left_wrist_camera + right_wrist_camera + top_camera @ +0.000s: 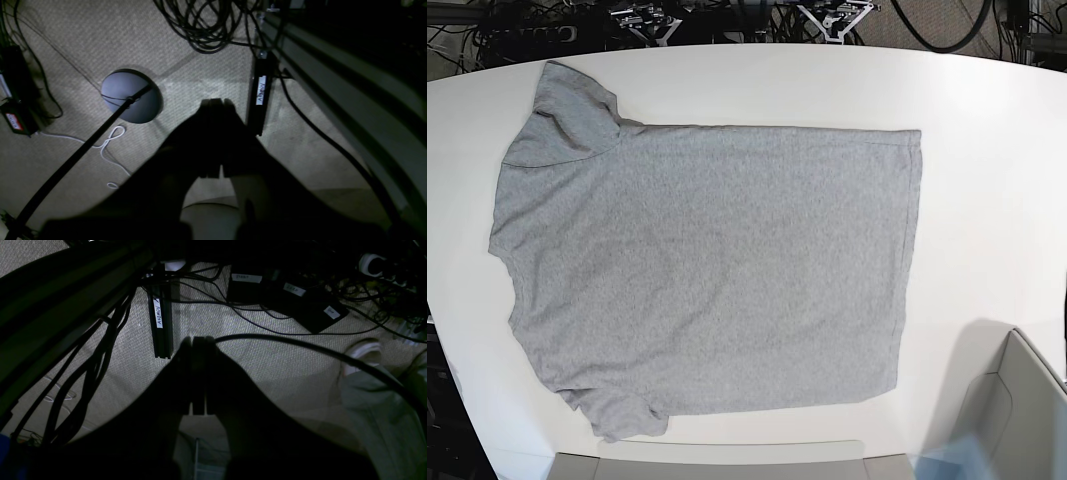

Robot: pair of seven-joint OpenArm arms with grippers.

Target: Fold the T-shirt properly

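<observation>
Left wrist view: the left gripper (pixel 215 101) points down over carpet (pixel 200 83), its two dark fingers pressed together, clenched on nothing. Ahead and to its left sits a round grey stand base (pixel 130 96) with a black pole (pixel 73 156) running back toward the lower left; a white cord (pixel 110 143) lies looped beside the pole. Just right of the fingertips stands a black labelled bar (pixel 262 96), and beyond it a metal frame rail (pixel 350 100). A coil of black cables (pixel 206 26) lies ahead of the gripper.

Right wrist view: the right gripper (pixel 196 340) likewise hangs over carpet with its fingers shut together, empty. Just left of its tip stands a black bar labelled in white (pixel 160 326); ahead and to the right lie black power bricks (pixel 300 303) with white labels. A thick black cable (pixel 300 346) arcs away from the fingertips to the right.

Base view: both grippers appear at the top edge, beyond the table. The T-shirt (pixel 707 270) lies flat, plain side up, on the white table (pixel 987 120). Its long axis runs left to right across the picture, with the sleeves at the left end and the straight hem at the right end. A grey bin (pixel 1017 410) sits at the lower right corner.
</observation>
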